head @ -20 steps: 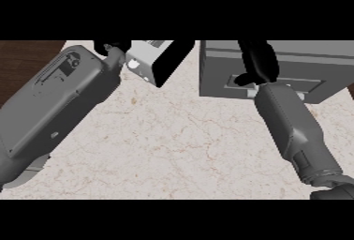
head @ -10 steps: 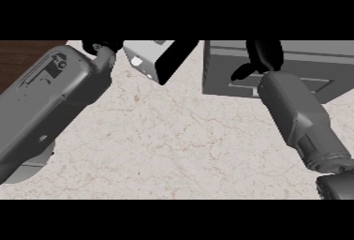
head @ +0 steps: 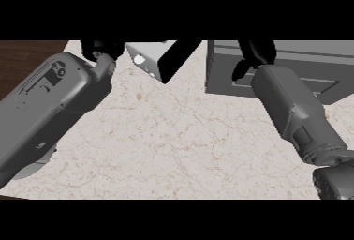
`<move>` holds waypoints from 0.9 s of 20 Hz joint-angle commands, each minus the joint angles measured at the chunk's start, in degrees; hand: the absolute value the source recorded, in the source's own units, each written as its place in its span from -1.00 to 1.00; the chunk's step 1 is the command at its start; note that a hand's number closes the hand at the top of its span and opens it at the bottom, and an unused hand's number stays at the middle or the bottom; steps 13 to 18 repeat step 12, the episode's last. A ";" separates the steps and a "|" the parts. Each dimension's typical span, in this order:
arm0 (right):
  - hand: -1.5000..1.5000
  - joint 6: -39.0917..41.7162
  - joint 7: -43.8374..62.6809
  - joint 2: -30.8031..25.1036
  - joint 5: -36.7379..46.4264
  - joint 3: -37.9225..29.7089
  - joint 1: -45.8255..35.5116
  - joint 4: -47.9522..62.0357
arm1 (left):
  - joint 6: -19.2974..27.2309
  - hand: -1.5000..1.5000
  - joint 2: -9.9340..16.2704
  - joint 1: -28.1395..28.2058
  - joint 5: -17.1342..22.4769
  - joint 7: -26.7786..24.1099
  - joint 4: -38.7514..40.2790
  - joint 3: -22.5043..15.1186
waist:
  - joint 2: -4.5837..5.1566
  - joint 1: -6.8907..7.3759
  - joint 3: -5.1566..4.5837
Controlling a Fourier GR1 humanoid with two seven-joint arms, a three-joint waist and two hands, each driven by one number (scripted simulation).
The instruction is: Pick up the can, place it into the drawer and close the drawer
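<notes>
Now we see our right forearm pushed further toward the top edge than a second ago. Left of the grey drawer box [head: 276, 70], our left hand [head: 100, 48] sits beside a pale box [head: 149, 58]; whether its fingers are apart or together we cannot tell. Our right hand [head: 254, 54] lies with curled fingers against the drawer box front, suggesting the closing step. The can shows nowhere, so its place, heading and long axis stay unknown; we judge it may already be inside.
</notes>
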 commanded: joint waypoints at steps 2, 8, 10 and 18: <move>-1.00 4.10 -5.29 0.74 -10.77 -9.66 -4.03 -1.66 | 0.05 -1.00 1.01 0.33 -0.10 0.89 -1.54 0.42 | -0.53 0.67 -0.18; -1.00 9.03 -10.99 2.06 -21.49 -19.78 -4.63 -2.38 | 0.71 -1.00 0.98 2.01 -0.51 1.29 -2.66 -0.02 | -0.96 -0.37 -0.20; -1.00 10.49 -12.45 1.38 -22.18 -20.46 -4.60 -1.79 | 0.58 -1.00 0.86 2.50 -1.06 1.32 -3.92 -0.73 | -0.70 -0.02 -0.29; -1.00 12.24 -14.72 -0.90 -23.06 -21.36 -3.51 -1.53 | 1.47 -1.00 1.56 2.89 -1.15 1.81 -4.88 0.03 | -0.70 -0.21 -0.32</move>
